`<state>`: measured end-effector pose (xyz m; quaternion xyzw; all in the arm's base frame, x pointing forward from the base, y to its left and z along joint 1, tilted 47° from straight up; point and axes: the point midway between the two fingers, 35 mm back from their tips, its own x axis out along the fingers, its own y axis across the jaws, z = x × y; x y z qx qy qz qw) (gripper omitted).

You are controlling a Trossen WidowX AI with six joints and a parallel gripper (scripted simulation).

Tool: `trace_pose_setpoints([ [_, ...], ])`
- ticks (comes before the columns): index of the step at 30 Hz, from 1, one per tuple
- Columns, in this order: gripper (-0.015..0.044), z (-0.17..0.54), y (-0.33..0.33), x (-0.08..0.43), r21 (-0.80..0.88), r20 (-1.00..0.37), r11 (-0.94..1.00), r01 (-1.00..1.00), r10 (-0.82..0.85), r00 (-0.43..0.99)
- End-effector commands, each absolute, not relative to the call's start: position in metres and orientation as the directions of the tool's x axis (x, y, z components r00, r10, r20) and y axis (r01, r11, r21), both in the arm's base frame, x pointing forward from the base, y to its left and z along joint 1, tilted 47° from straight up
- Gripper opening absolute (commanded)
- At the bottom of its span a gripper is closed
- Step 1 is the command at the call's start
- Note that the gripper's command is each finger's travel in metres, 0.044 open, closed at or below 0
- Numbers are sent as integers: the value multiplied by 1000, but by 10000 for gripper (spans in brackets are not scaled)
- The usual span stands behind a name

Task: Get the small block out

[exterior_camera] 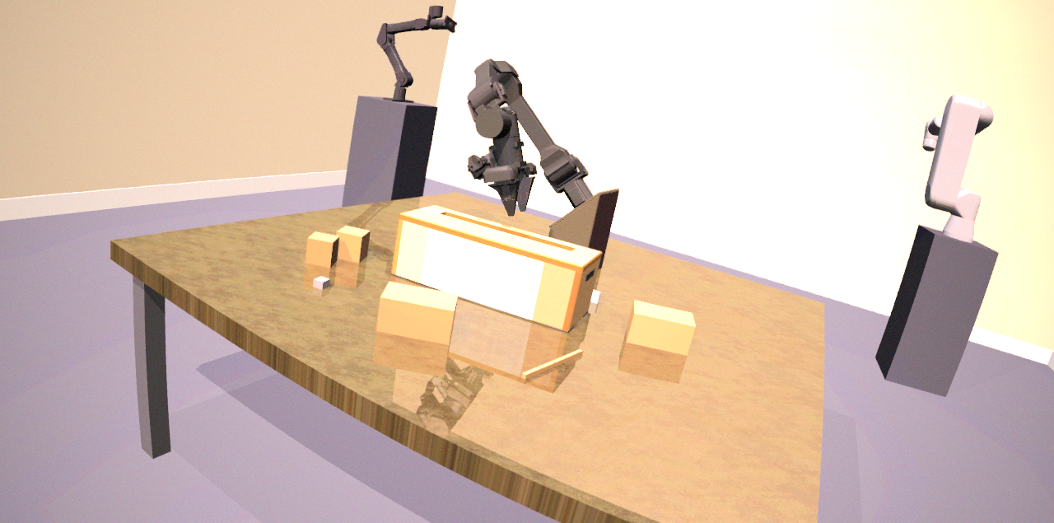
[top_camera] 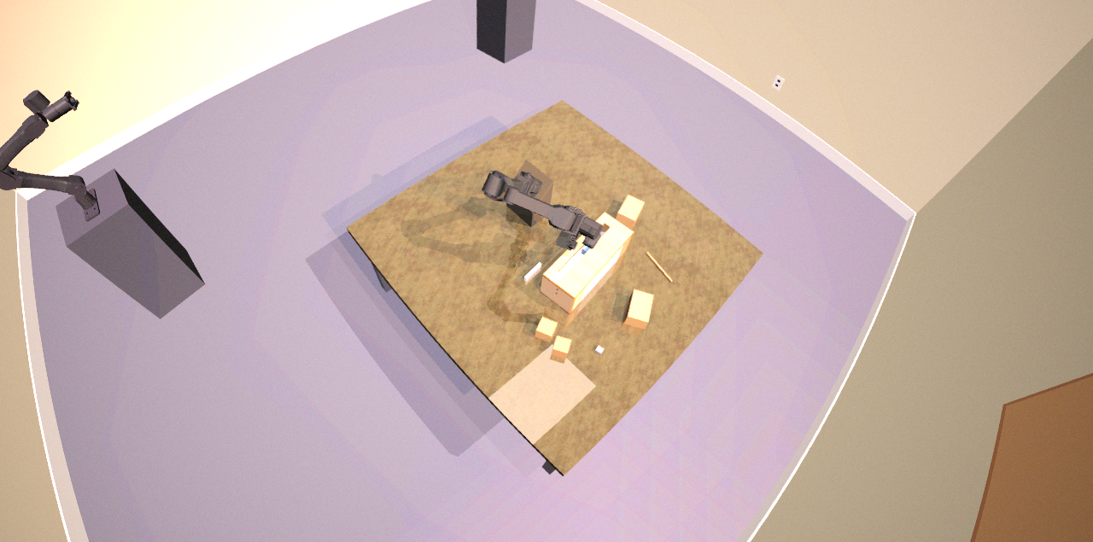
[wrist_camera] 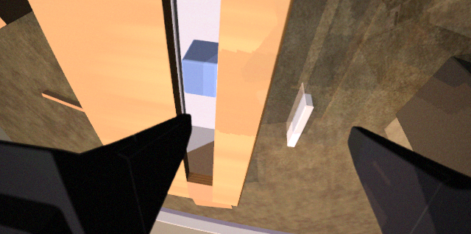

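The long wooden box (top_camera: 556, 293) (exterior_camera: 563, 291) (wrist_camera: 239, 101) stands upright on the table, with a long slot in its top. The small blue block (top_camera: 585, 249) (wrist_camera: 199, 76) shows through the slot, inside the box. In the exterior view the pale front does not show it. My gripper (exterior_camera: 517, 212) (wrist_camera: 270, 128) is open and empty, above the box top. In the wrist view one fingertip overlaps the slot and the other is over the table on the robot's side. My arm hides part of the box in the top view. Which shelf end is the pocket cannot be told.
Wooden blocks (top_camera: 630, 210) (top_camera: 639, 307) (exterior_camera: 660, 328) (exterior_camera: 416, 313) stand near the box. Two smaller ones (top_camera: 546, 329) (top_camera: 561, 347) and a white cube (top_camera: 599, 349) (exterior_camera: 321, 282) lie beyond one end. A thin stick (top_camera: 658, 266) (exterior_camera: 552, 363) lies in front. A white bar (wrist_camera: 299, 120) is behind.
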<state>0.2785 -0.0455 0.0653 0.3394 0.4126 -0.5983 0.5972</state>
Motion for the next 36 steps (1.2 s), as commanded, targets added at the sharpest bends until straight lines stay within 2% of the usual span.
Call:
trace_pose_setpoints([
  [1, 400, 72, -52, 277, -50, -891, -27, 998, -450, -56],
  [36, 400, 43, -86, 278, -49, -891, -27, 998, -450, -55],
])
